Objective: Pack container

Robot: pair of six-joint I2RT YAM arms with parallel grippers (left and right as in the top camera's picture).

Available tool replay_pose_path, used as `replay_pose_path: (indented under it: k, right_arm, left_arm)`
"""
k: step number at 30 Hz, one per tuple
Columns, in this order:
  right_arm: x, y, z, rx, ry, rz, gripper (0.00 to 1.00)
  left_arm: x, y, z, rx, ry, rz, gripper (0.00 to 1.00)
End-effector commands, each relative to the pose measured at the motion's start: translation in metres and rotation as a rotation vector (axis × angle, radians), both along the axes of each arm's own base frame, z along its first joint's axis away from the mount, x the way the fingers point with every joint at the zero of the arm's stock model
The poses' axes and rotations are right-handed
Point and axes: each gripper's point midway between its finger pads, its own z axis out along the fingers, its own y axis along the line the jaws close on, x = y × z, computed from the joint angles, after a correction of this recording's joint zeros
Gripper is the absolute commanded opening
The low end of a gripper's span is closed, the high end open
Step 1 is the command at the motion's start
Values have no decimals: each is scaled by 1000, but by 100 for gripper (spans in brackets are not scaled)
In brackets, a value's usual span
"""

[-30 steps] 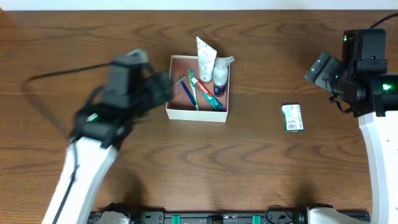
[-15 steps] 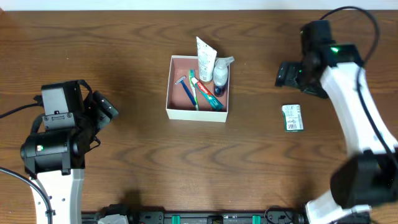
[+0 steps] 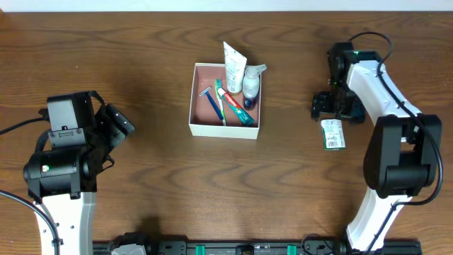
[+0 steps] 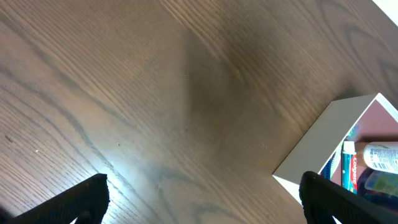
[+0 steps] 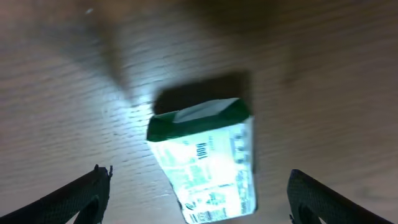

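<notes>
Overhead: right pincer (image 3: 327,108) is poised w/ the green-and-white packet (image 3: 333,134) just beside it. The container (image 3: 223,129) sits well to its left. Counted inside: 1 tube (image 3: 233,62), 1 bottle (image 3: 252,81), 1 toothpaste (image 3: 238,110), 1 toothbrush (image 3: 220,103), 1 razor (image 3: 211,103). Outside: 1 packet.

Left wrist: left pincer (image 4: 202,196) is spread wide, nothing held; container corner ahead-right.

Right wrist: fingers spread wide, empty, packet ahead between them (slightly skewed). The wrist is best squared to the packet's sides before lowering & closing.
</notes>
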Motion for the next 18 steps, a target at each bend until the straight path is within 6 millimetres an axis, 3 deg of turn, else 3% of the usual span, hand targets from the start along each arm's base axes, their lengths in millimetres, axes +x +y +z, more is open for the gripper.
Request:
replay_pose_path:
  k: [1,6,10,18]
  right_arm:
    - [-17,3,-14,49,66,38,89]
    - [-37,-7,-35,30,113,25,89]
    - [-46,-12,-49,39,119,-2,83]
    - [-36,-4,-51,81,75,11,36]
  left_arm:
    - [-2,5,-2,27,18,3,98]
    - [-2,5,-2,27,18,3,98]
    - [-2,5,-2,27,18,3,98]
    - [-2,5,-2,27,18,3,98]
